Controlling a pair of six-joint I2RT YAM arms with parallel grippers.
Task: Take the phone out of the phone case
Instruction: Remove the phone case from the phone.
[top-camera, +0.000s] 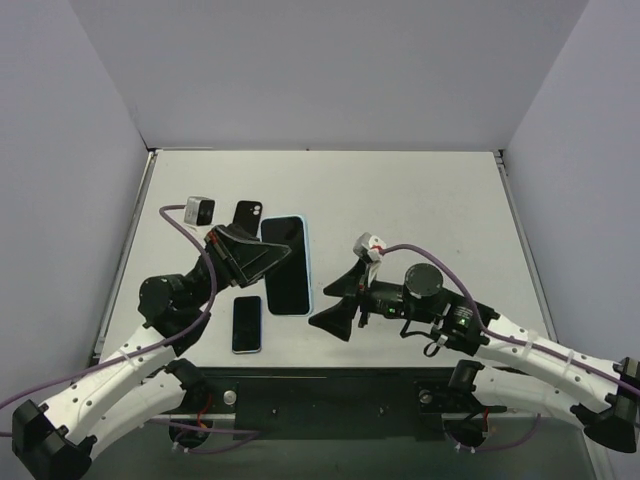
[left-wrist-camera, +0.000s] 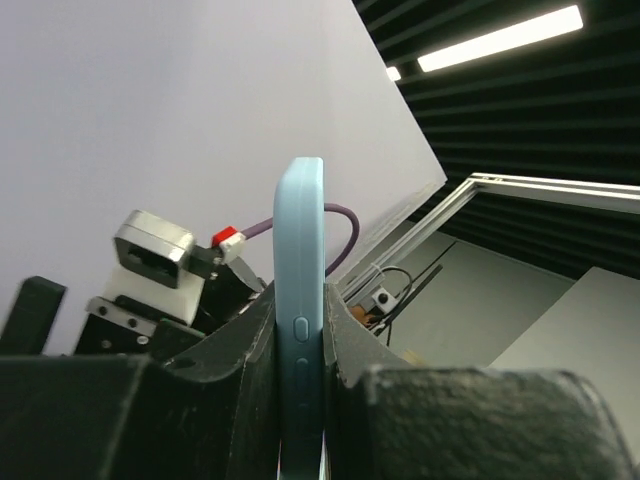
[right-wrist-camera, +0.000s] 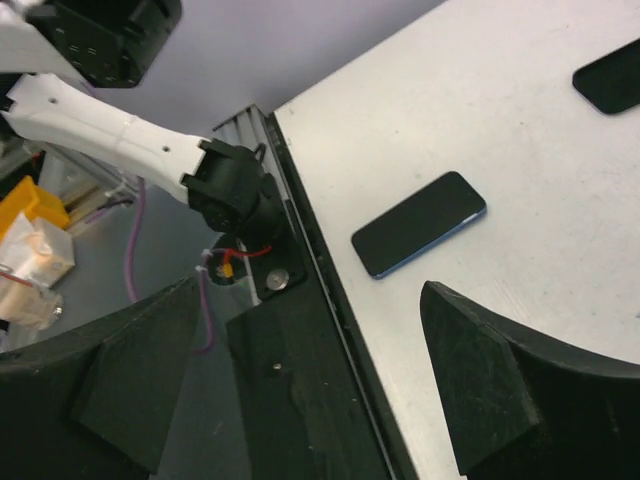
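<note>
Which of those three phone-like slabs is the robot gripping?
The big phone in the light-blue case, clamped by the left gripper. The smaller blue-edged phone and the black case lie loose on the table.

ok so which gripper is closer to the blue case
Left. The left gripper is shut on the blue case, one finger on each face. The right gripper is open, just off the case's right edge, holding nothing.
</note>
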